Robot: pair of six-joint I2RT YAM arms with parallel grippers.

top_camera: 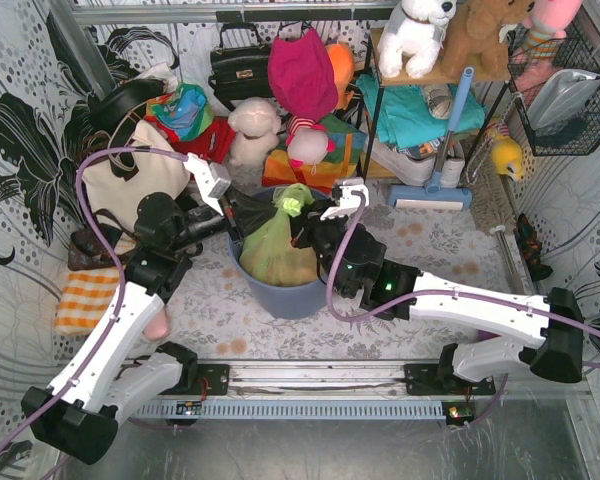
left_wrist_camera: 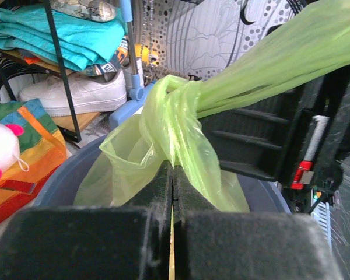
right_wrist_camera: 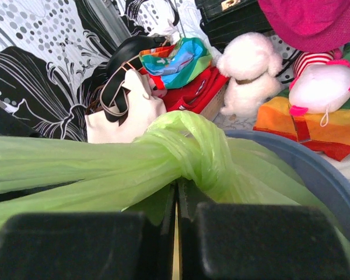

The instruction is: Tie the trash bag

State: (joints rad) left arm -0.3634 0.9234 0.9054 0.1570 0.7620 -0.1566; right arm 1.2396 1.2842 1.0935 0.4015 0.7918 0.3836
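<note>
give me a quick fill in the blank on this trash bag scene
1. The trash bag sits inside a round blue-grey ____.
2. The left pincer and the right pincer are both ____ on the bag's green plastic.
3. Between the two pincers the plastic is pulled into a ____.
Missing words: bin; shut; knot.
</note>
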